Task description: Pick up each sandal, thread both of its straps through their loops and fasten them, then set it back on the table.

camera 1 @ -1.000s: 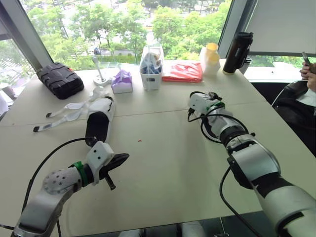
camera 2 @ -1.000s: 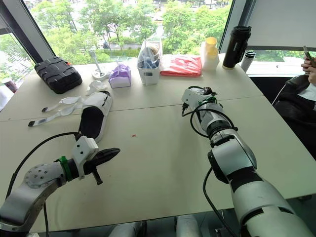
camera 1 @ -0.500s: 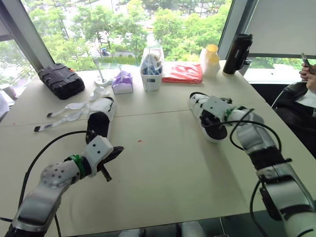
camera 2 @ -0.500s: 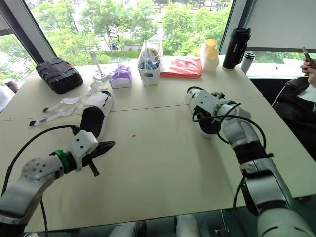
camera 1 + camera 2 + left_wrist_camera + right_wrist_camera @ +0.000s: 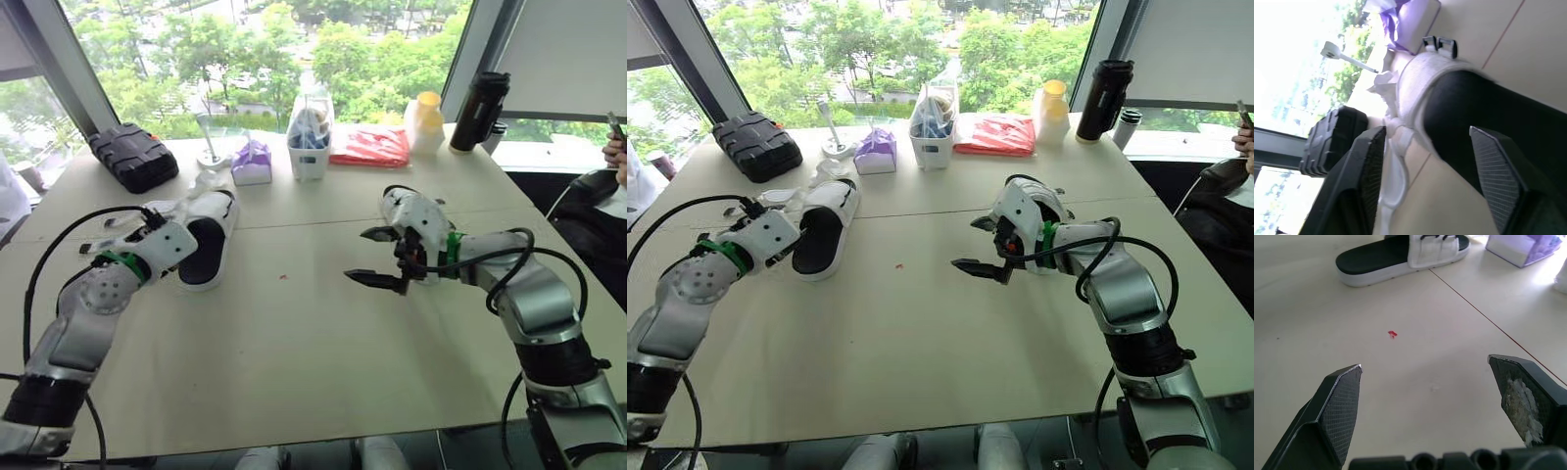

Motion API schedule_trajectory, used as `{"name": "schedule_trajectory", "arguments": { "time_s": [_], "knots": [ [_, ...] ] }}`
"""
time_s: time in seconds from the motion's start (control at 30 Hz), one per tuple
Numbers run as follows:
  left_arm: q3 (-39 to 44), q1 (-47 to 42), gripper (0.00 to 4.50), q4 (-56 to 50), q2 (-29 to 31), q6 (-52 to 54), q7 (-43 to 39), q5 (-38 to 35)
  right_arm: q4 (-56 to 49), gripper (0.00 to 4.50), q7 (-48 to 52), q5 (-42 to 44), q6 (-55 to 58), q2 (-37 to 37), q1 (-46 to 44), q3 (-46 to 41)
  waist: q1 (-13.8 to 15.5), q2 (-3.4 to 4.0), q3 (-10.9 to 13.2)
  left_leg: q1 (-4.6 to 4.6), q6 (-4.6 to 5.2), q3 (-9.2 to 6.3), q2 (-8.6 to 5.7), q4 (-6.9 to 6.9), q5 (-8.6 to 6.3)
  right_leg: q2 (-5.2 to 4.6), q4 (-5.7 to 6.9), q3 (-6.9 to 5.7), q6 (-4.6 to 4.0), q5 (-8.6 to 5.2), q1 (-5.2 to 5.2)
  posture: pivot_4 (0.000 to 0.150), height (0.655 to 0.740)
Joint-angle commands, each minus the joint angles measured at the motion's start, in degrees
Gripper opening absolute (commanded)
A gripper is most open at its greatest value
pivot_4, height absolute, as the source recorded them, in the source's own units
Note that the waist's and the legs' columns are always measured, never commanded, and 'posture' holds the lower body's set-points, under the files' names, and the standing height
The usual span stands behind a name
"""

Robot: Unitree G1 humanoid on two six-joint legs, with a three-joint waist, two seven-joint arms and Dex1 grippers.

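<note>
A white sandal point(image 5: 208, 243) with a black footbed lies on the table's left half, heel toward me. Its loose white straps point(image 5: 1394, 169) trail off its left side, and two black loops point(image 5: 1440, 44) sit on its upper. My left gripper point(image 5: 1427, 132) is open right beside the sandal's left edge, its fingers point(image 5: 1493, 171) spread before the footbed and not touching it. My right gripper point(image 5: 358, 255) hangs open over the bare middle of the table, pointing left toward the sandal point(image 5: 1400, 257), holding nothing.
A tiny red speck point(image 5: 284, 277) lies between the grippers. Along the far edge stand a black case point(image 5: 137, 157), a purple tissue box point(image 5: 252, 162), a white bin point(image 5: 309, 147), a red packet point(image 5: 367, 147), a yellow-lidded bottle point(image 5: 424, 122) and a black flask point(image 5: 480, 98). A person point(image 5: 617, 147) sits at the right.
My left gripper rose from the table's front to the sandal's left side and opened. My right arm drew back toward the table's middle and now points left. The camera shifted slightly.
</note>
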Motion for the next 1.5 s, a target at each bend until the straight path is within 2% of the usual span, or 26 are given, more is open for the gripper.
{"name": "schedule_trajectory", "arguments": {
  "time_s": [0.03, 0.2, 0.3, 0.47, 0.73, 0.83, 1.07, 1.17, 1.33, 1.4, 1.5],
  "knots": [
    [-3.2, -7.6, 4.41, 9.2, -0.6, -4.5, 4.8, 5.9, -0.8, 4.50, -1.5, 0.8, -1.1, 0.4, -1.7, 1.0, 0.3, -0.01, 0.0, -0.03, 0.00, -0.01, -0.01, 0.00, 0.00, -0.04, 0.04, -0.03, 0.01, 0.00, -0.02, 0.150, 0.7400],
    [-7.7, -16.6, 4.41, 22.7, -3.3, -10.5, 8.8, 10.2, 0.3, 4.50, -2.5, 0.8, -2.4, 0.6, -2.5, 2.7, 0.0, -0.06, 0.0, -0.50, -0.34, -0.03, -0.14, 0.16, 0.20, -0.10, 0.05, -0.08, 0.10, 0.10, -0.37, 0.150, 0.7400],
    [-12.8, -23.0, 4.41, 34.6, -5.1, -15.0, 12.3, 15.4, 1.0, 4.50, -3.3, 0.4, -3.1, 0.8, -3.1, 3.3, -0.1, -0.06, 0.0, -0.89, -0.40, 0.03, -0.24, 0.29, 0.23, -0.12, 0.20, -0.07, 0.11, 0.14, -0.81, 0.150, 0.7400],
    [-16.9, -30.5, 4.41, 49.4, -8.4, -19.5, 17.5, 18.9, 1.8, 4.50, -4.6, 0.1, -4.4, 0.7, -3.6, 4.0, -0.1, -0.08, 0.0, -0.88, -0.40, 0.04, -0.27, 0.36, 0.24, -0.11, 0.35, -0.07, 0.11, 0.14, -0.81, 0.150, 0.7400],
    [-21.2, -38.6, 4.41, 65.5, -12.5, -21.3, 23.6, 22.0, 2.2, 4.50, -6.6, -0.3, -5.3, 0.6, -3.4, 4.6, -0.1, -0.11, 0.0, -0.89, -0.40, 0.05, -0.32, 0.42, 0.24, -0.12, 0.46, -0.06, 0.11, 0.14, -0.83, 0.150, 0.7400],
    [-21.7, -39.5, 3.63, 68.6, -13.7, -21.7, 24.2, 21.8, 2.2, 4.50, -7.2, -0.6, -5.6, 0.4, -3.2, 4.8, -0.1, -0.12, 0.0, -0.89, -0.40, 0.05, -0.32, 0.44, 0.24, -0.12, 0.50, -0.06, 0.11, 0.14, -0.83, 0.150, 0.7400],
    [-21.7, -40.4, 0.12, 71.1, -14.2, -22.2, 25.9, 21.5, 3.0, 4.50, -8.3, -1.0, -6.4, 0.5, -3.4, 5.2, -0.1, -0.12, -0.1, -0.90, -0.34, 0.05, -0.32, 0.70, 0.21, -0.11, 0.68, -0.06, 0.12, 0.14, -0.81, 0.150, 0.7400],
    [-21.6, -40.5, 0.05, 71.0, -14.1, -23.3, 26.8, 21.2, 3.2, 4.50, -8.4, -0.8, -6.5, 0.4, -3.6, 5.2, -0.1, -0.13, 0.0, -0.90, -0.20, 0.02, -0.33, 0.84, 0.13, -0.11, 0.77, -0.07, 0.13, 0.14, -0.78, 0.150, 0.7400],
    [-22.9, -40.3, 0.05, 67.1, -12.0, -31.2, 28.6, 22.6, 3.7, 4.50, -8.6, -0.9, -7.2, 0.0, -3.8, 5.2, -0.1, -0.14, 0.0, -0.92, -0.30, 0.02, -0.33, 0.86, 0.19, -0.11, 0.78, -0.06, 0.13, 0.14, -0.79, 0.150, 0.7400],
    [-24.7, -40.3, 0.05, 64.2, -9.9, -36.4, 29.8, 24.7, 4.2, 4.50, -8.4, -0.9, -7.4, -0.5, -4.0, 4.8, -0.1, -0.19, 0.0, -0.95, -0.34, 0.02, -0.34, 0.87, 0.21, -0.13, 0.77, -0.06, 0.13, 0.14, -0.80, 0.150, 0.7400],
    [-27.3, -39.4, 0.05, 57.4, -5.7, -50.7, 30.4, 27.3, 5.3, 4.50, -7.8, -1.2, -8.4, -2.1, -3.8, 4.3, 0.0, -0.22, 0.0, -1.03, -0.38, 0.02, -0.33, 0.87, 0.23, -0.14, 0.75, -0.06, 0.13, 0.14, -0.87, 0.150, 0.7400]
  ]
}}
